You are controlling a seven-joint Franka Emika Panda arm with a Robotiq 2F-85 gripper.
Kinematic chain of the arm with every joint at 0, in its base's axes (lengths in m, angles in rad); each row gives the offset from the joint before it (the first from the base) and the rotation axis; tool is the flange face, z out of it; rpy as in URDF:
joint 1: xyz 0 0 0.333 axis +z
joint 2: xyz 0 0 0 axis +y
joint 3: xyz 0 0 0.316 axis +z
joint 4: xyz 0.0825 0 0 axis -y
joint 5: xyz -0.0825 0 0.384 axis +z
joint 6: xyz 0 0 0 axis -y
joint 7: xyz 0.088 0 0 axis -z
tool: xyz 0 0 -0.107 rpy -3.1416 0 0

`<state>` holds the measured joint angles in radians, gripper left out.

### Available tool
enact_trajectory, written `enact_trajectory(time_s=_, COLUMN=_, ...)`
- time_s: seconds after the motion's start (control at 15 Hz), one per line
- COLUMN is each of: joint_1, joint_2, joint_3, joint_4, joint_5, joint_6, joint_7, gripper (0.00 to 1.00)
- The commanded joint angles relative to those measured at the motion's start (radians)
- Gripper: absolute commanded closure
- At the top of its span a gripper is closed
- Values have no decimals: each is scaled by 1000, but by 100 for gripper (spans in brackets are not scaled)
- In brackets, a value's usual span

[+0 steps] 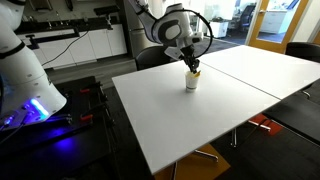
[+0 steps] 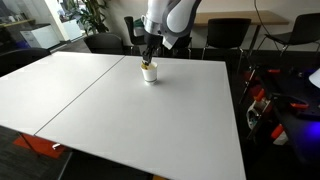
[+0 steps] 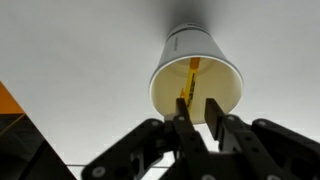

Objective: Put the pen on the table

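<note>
A: Where's the pen (image 3: 191, 75)?

B: Inside the cup (image 3: 172, 58), leaning on its inner wall. The cup stands upright on the table (image 3: 70, 50).

A: And the gripper (image 3: 199, 105)?

B: Directly above the cup's mouth, pointing down. Its fingers leave only a narrow gap. The pen's top sits by one finger; I can't tell whether it's pinched.

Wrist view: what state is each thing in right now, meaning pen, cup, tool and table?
pen: leaning inside the cup, not yet on the table.
cup: upright on the table, mouth open.
tool: at the cup's mouth, fingers narrowly apart by the pen's top; whether it grips cannot be told.
table: bears the cup.
</note>
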<state>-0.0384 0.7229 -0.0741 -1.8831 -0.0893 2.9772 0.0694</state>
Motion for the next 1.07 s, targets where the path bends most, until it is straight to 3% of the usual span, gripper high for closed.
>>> enact_trajectory(time_s=0.0, joint_1=23, joint_2=9, joint_3=-19, joint_4=-2, joint_5=25, joint_6=46, joint_7=9, gripper=87)
enact_trajectory(time_s=0.27, joint_1=26, joint_2=11, joint_3=-20, joint_4=-3, joint_5=26, joint_6=42, joint_7=9, gripper=71)
enact_trajectory(time_s=1.0, joint_1=30, joint_2=26, joint_3=-35, joint_4=22, joint_5=28, joint_6=29, joint_7=14, gripper=63)
